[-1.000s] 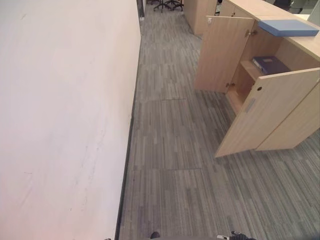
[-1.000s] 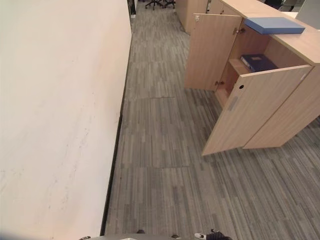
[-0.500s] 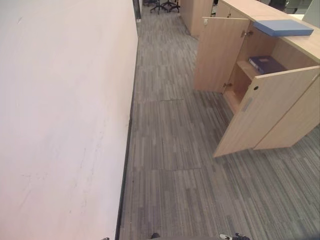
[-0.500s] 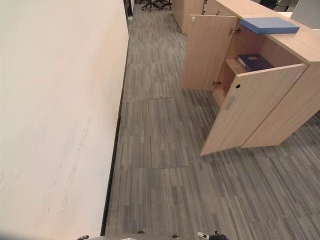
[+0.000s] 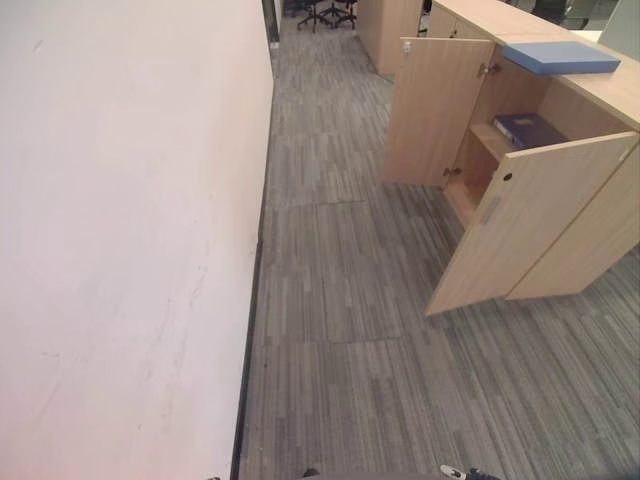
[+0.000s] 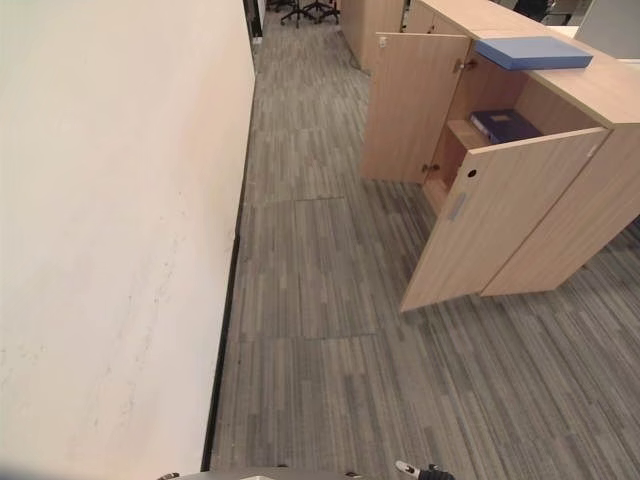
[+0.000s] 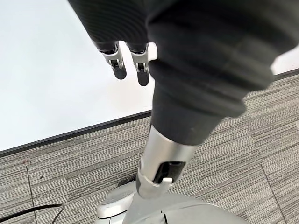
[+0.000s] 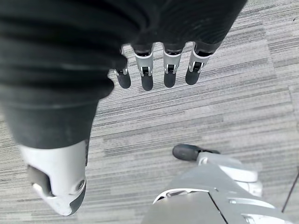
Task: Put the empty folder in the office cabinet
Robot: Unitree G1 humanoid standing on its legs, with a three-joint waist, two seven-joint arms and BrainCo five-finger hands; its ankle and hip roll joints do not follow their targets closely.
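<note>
Left hand (image 7: 140, 42) fingers (image 7: 141, 70) hang straight, holding nothing; right hand (image 8: 93, 42) fingers (image 8: 169, 74) likewise, over carpet (image 8: 224, 102).

Pale wood cabinet (image 5: 540, 230), light blue folder (image 5: 560, 57) on top, grey striped carpet (image 5: 340, 330).

It was an office. The floor (image 5: 340, 300) had grey striped carpet squares. A long white wall (image 5: 120, 240) ran down one side. A low wooden cabinet (image 5: 590, 240) stood with both doors open, with a dark blue binder (image 5: 530, 129) on its shelf and a light blue folder (image 5: 560, 57) on top. Rolling office chairs (image 5: 320, 10) stood far down the aisle.
</note>
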